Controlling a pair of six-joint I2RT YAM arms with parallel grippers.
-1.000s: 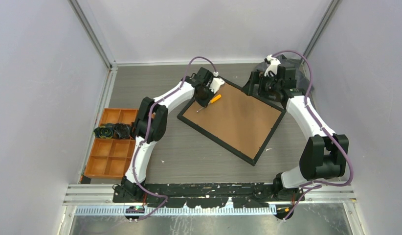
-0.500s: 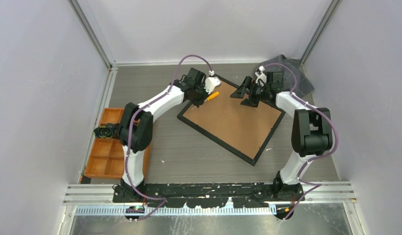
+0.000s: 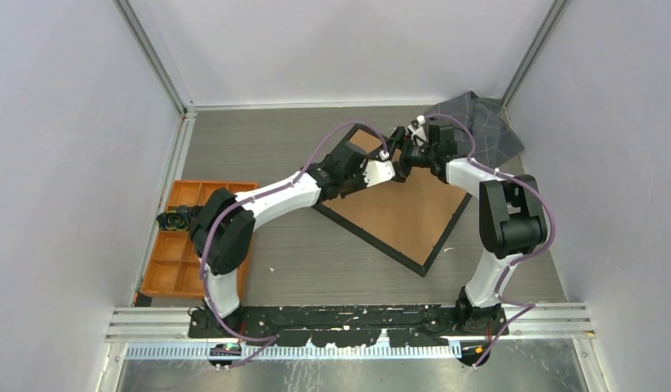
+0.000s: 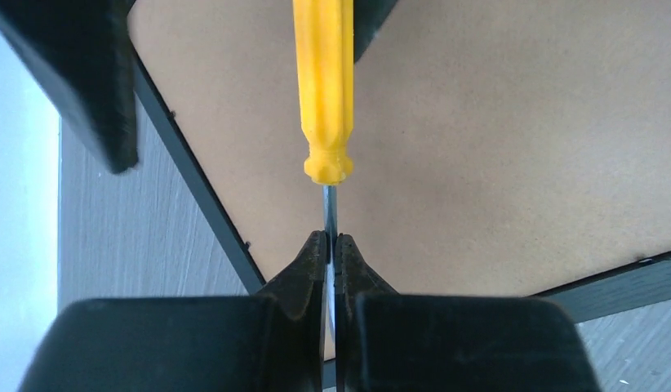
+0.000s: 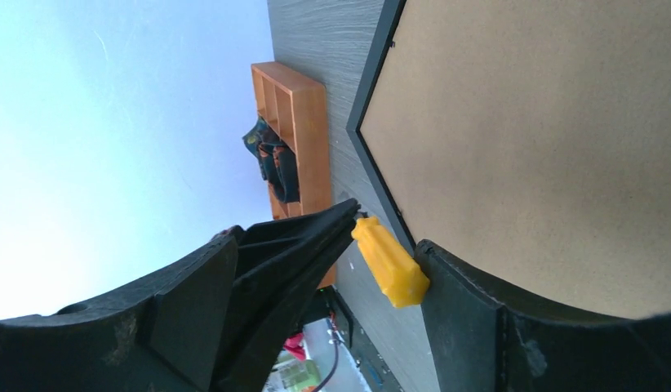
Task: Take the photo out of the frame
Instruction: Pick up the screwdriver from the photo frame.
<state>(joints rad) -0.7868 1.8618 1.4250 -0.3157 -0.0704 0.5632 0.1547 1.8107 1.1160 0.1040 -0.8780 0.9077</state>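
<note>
The frame (image 3: pixel 399 251) lies face down on the table, thin black border around a brown backing board (image 3: pixel 402 208). The photo is hidden under the board. My left gripper (image 3: pixel 389 171) is shut on the metal shaft of a yellow-handled screwdriver (image 4: pixel 324 90) above the frame's far left corner; the left wrist view shows its jaws (image 4: pixel 331 241) pinching the shaft. My right gripper (image 3: pixel 404 158) faces it, open, with the yellow handle (image 5: pixel 389 263) between its fingers (image 5: pixel 389 230), close against one finger (image 5: pixel 471 294) and well apart from the other.
An orange compartment tray (image 3: pixel 185 273) stands at the left edge with a dark bundle (image 3: pixel 185 219) in one cell; it also shows in the right wrist view (image 5: pixel 304 122). A dark grey sheet (image 3: pixel 479 122) lies at the back right corner. Walls close in on three sides.
My left gripper has lifted the screwdriver higher over the frame's far corner. My right gripper has swung left to meet it, its open jaws now around the yellow handle.
</note>
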